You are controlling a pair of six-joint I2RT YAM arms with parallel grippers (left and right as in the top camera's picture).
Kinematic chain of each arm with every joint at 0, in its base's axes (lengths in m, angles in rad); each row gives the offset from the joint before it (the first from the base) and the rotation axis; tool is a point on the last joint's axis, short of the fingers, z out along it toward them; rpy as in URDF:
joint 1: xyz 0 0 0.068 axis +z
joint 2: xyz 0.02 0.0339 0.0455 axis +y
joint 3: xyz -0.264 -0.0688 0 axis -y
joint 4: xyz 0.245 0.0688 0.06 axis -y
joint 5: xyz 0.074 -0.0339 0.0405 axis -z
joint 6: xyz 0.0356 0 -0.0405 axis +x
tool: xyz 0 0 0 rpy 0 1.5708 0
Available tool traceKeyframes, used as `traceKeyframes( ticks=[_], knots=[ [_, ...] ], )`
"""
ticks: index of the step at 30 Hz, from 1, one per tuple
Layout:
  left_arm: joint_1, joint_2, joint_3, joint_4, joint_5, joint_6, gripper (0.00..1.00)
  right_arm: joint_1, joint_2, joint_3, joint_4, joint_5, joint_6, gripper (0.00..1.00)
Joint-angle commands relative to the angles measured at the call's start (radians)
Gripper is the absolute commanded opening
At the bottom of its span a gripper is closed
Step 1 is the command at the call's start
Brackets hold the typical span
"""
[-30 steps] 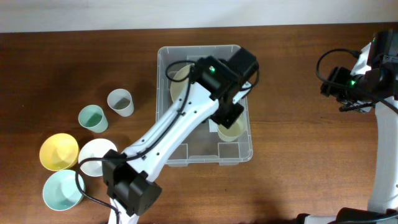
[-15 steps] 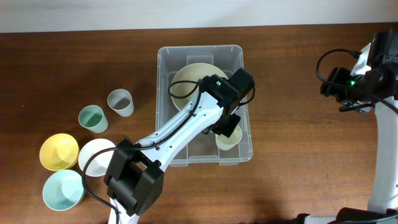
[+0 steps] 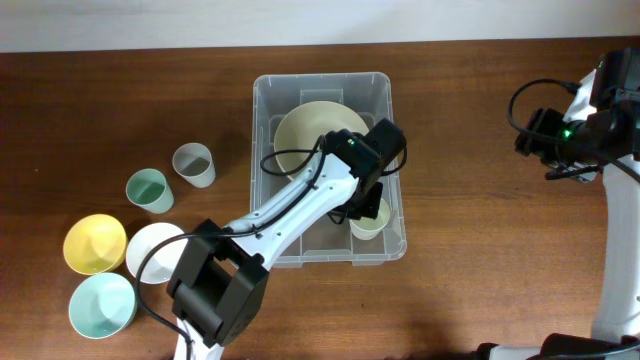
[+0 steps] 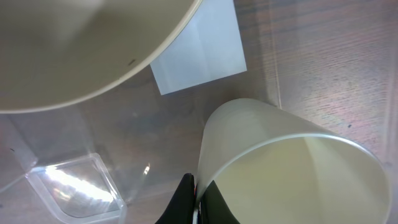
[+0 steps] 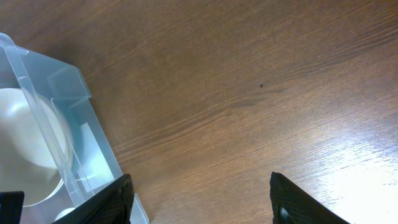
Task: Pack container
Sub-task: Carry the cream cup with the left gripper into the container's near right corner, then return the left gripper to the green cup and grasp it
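Note:
The clear container [image 3: 391,115] stands mid-table. Inside it lies a large cream bowl [image 3: 305,130] at the far end. My left gripper [image 3: 366,205] reaches into the container's near right corner, shut on the rim of a cream cup [image 3: 370,222]. In the left wrist view the fingers [image 4: 198,202] pinch the cup's wall [image 4: 292,174], with the cream bowl [image 4: 74,50] and the white label [image 4: 199,53] behind. My right gripper [image 5: 199,205] is open and empty over bare table, right of the container [image 5: 68,124].
Left of the container stand a grey cup [image 3: 193,163], a green cup [image 3: 149,189], a yellow bowl [image 3: 95,243], a white bowl [image 3: 155,250] and a light green bowl [image 3: 100,304]. The right arm [image 3: 580,130] is at the right edge.
My left gripper moved toward the near right corner of the container and lower, carrying the cream cup. The cream bowl is now uncovered. The right arm has not moved.

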Motion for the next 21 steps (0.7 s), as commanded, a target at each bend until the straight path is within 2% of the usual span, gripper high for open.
traceKeyframes(
  ticks=[1,10,12,13,14,15,21],
  knots=[
    [-0.004,-0.014,-0.018,0.006,0.024,-0.045,0.01,0.005,0.003,-0.004,0.000,-0.002,-0.010,0.66],
    [-0.004,-0.014,-0.035,0.005,0.045,-0.044,0.02,0.005,0.003,-0.004,0.000,-0.003,-0.010,0.66],
    [-0.004,-0.014,-0.035,0.005,0.052,-0.044,0.11,0.005,0.003,-0.004,0.000,-0.003,-0.010,0.66],
    [-0.004,-0.014,-0.035,0.005,0.053,-0.044,0.24,0.005,0.003,-0.004,0.000,-0.003,-0.010,0.66],
    [-0.004,-0.014,-0.035,0.003,0.054,-0.044,0.59,0.005,0.003,-0.004,0.000,-0.003,-0.010,0.66],
    [-0.004,-0.014,-0.035,0.002,0.054,-0.044,0.72,0.005,0.003,-0.004,-0.001,-0.003,-0.010,0.66],
    [-0.001,-0.038,-0.013,-0.034,0.038,-0.034,0.77,0.005,0.003,-0.004,0.000,-0.002,-0.010,0.66]
  ],
)
